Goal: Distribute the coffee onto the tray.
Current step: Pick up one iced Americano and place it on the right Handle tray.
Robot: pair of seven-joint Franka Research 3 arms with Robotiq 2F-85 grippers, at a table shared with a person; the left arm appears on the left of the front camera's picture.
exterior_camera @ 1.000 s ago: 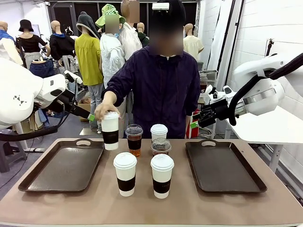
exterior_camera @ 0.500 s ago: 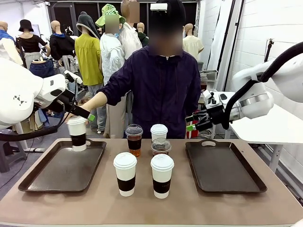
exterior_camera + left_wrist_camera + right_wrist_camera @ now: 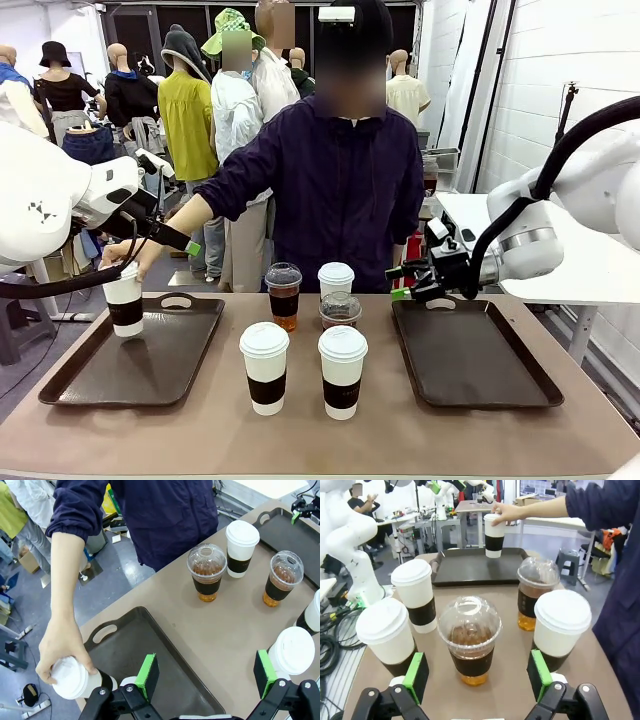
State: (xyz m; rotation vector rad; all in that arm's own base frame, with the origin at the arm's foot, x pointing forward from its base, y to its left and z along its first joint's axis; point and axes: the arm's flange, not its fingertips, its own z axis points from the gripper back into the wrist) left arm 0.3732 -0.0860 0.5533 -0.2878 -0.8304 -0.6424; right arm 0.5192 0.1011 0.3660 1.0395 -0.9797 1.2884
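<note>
A brown tabletop (image 3: 320, 440) carries two dark brown plastic trays, and a person in a dark purple top stands at its far side. The left arm's fingers (image 3: 148, 674) stand wide apart with nothing between them, above the far side of the left tray (image 3: 150, 370). Just beyond them the person's hand (image 3: 128, 258) grips by its lid a tall white paper cup with a white lid and dark brown sleeve (image 3: 125, 302), at that tray's far left corner; whether its base touches the tray is hard to tell. The right arm's fingers (image 3: 416, 676) are spread just as wide and empty, above the far left corner of the right tray (image 3: 470, 360), pointing at the cups grouped on the tabletop between the trays. There two more sleeved paper cups (image 3: 265, 367) stand side by side nearest the robot. Behind them stand a clear plastic dome-lidded cup of brown drink (image 3: 283, 296), a second clear cup (image 3: 340, 310) partly hidden, and a third paper cup (image 3: 336, 280).
</note>
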